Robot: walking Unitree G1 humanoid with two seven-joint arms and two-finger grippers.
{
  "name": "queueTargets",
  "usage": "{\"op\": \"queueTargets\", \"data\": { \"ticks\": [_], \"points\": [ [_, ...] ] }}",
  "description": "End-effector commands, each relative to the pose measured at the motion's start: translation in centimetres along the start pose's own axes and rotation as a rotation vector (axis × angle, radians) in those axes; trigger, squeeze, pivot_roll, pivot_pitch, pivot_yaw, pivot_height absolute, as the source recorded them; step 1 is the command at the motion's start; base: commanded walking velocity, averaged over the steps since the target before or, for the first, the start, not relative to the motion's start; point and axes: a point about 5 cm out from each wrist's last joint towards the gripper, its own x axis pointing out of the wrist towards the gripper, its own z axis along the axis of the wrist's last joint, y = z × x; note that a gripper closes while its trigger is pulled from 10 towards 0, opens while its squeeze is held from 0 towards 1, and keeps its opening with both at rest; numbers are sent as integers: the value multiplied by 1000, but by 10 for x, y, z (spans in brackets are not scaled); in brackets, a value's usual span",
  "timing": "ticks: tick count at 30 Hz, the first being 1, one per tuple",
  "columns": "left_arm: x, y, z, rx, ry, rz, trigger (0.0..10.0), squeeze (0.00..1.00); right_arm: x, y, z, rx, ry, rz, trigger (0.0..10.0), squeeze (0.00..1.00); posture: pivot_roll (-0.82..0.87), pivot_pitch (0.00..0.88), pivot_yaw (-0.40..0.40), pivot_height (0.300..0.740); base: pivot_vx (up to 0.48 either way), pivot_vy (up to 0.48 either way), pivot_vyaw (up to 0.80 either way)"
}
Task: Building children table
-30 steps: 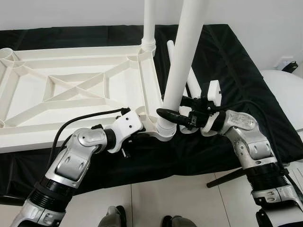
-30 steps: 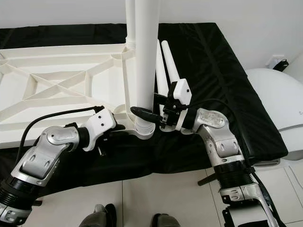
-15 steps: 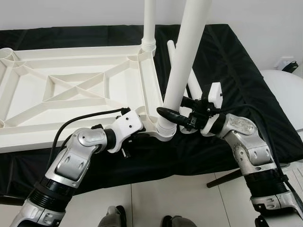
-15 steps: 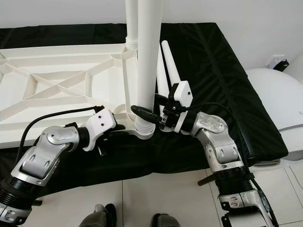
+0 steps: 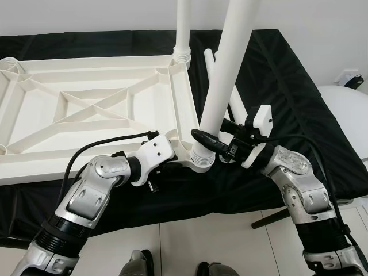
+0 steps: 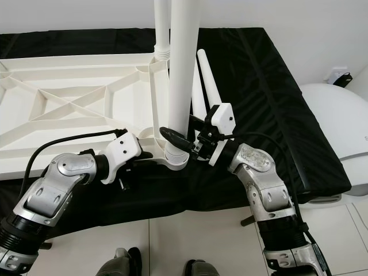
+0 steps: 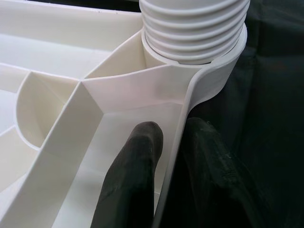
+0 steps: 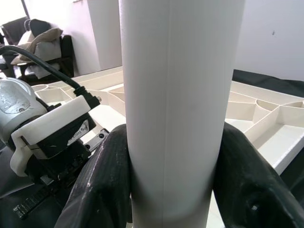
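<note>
**Table leg gripped at the corner socket of the upturned tabletop**

A black cloth (image 5: 287, 75) covers the work surface and fills most of the upper half of the head views, with pale floor tiles (image 5: 230, 241) along the bottom edge. On the cloth, taking up the left and centre of the frame, lies the white tabletop (image 5: 86, 109), underside up, its ribs forming a cross inside a rectangle.

Two white legs stand upright on it. The far leg (image 5: 182, 29) rises from the back right corner at the top centre of the frame. The near leg (image 5: 227, 75) stands in the front right corner socket (image 5: 201, 161) at the middle of the frame, tilted a little to the right, its threaded base seated in the ring. Further loose legs (image 6: 207, 77) lie on the cloth just right of the tabletop.

The right gripper (image 5: 214, 140) reaches in from the lower right and is clamped around the near leg just above the socket; in the right wrist view its fingers (image 8: 102, 180) press against both sides of the white tube. The left gripper (image 7: 166, 147) comes in from the lower left and pinches the tabletop's rim beside the socket, one finger inside the wall and one outside.
</note>
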Motion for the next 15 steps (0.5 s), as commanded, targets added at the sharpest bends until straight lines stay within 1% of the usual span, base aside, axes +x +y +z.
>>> {"op": "queueTargets", "data": {
  "ticks": [1,8,11,15],
  "points": [
    [5,-11,10,27,-48,-81,10000,0,-8,3,-25,77,112,-41,10000,0,-30,246,-4,740,0,0,0],
    [5,-9,10,27,-48,-75,10000,0,-8,10,-21,79,95,-96,10000,0,-32,248,-7,740,0,0,0],
    [5,-9,10,27,-47,-74,10000,0,-8,11,-20,79,89,-108,10000,0,-31,248,-7,740,0,0,0],
    [4,-8,10,28,-47,-71,10000,0,-7,13,-18,77,71,-152,10000,0,-30,248,-6,740,0,0,0]
  ]
}}
